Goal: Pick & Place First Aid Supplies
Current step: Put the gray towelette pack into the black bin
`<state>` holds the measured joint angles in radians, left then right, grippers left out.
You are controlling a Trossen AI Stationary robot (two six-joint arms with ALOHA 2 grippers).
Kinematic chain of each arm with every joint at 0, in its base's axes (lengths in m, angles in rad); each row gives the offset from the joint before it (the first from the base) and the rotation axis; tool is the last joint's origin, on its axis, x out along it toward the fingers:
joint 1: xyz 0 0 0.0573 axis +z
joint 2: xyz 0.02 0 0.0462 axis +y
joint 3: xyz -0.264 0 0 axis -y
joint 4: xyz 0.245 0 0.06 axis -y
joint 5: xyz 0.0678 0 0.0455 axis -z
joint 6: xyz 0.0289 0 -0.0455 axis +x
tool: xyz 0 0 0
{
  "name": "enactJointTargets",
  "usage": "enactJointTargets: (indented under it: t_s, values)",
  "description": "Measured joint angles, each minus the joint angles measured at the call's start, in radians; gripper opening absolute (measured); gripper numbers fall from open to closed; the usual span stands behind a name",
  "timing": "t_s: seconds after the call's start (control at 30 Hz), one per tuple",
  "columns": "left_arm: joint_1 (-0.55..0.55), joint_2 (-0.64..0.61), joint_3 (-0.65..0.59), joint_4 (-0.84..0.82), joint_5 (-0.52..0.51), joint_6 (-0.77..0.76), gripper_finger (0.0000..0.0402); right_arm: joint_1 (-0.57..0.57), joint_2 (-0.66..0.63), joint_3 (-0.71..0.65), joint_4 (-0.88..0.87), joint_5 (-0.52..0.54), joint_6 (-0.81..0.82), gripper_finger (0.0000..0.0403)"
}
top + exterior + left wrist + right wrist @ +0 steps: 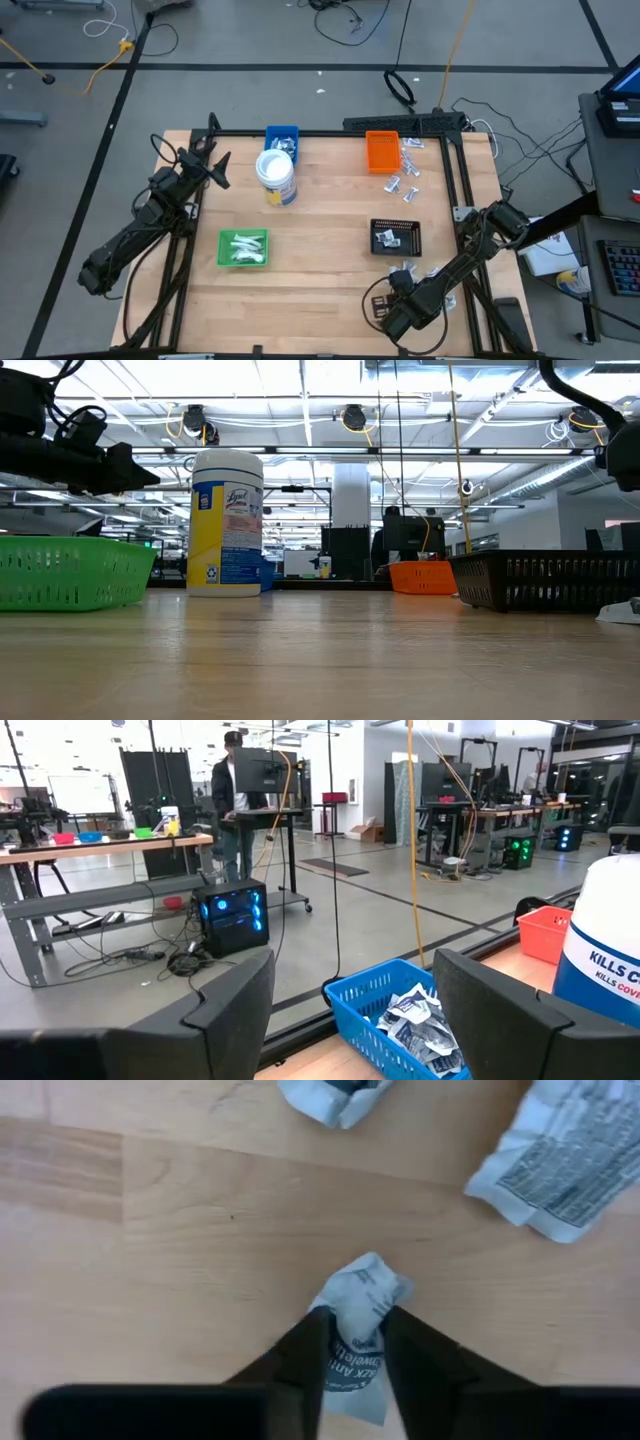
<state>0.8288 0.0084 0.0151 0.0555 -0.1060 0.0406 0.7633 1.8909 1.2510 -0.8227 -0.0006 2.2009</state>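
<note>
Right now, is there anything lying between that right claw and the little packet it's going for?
No. The right gripper already has its two fingers either side of a crumpled white packet on the wooden table, with nothing between them. Two other packets lie farther off, clear of it.

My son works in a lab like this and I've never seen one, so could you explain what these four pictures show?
Two dark robot arms work at a wooden table. One picture looks straight down, one looks level across the tabletop, and two come from cameras on the arms' wrists. On the table stand a green tray, a blue tray, an orange tray, a black tray and a white tub. Small white packets lie loose beside the orange tray. The right hand, at the table's near right corner, is pinched on a crumpled packet lying on the wood. The left hand waits open by the blue tray, holding nothing.
</note>
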Motion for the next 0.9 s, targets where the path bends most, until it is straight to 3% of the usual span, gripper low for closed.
enactJointTargets:
  t_s: [0.13,0.2,0.37,0.63,0.9]
  values:
    - [0.0,0.0,0.0,0.0,0.0,0.0,0.0274,-0.003,-0.024,-0.002,0.002,-0.001,-0.083,0.0021]
    - [0.0,0.0,0.0,0.0,0.0,0.0,0.0274,-0.009,-0.045,-0.002,-0.002,-0.003,-0.148,0.001]
    - [0.0,0.0,0.0,0.0,0.0,0.0,0.0274,-0.039,-0.108,-0.001,-0.073,-0.036,-0.328,0.0028]
    - [0.0,0.0,0.0,0.0,0.0,0.0,0.0274,-0.096,-0.185,-0.002,-0.178,-0.082,-0.869,0.0006]
    - [0.0,0.0,0.0,0.0,0.0,0.0,0.0274,-0.148,-0.224,-0.002,-0.256,-0.08,-1.331,0.0017]
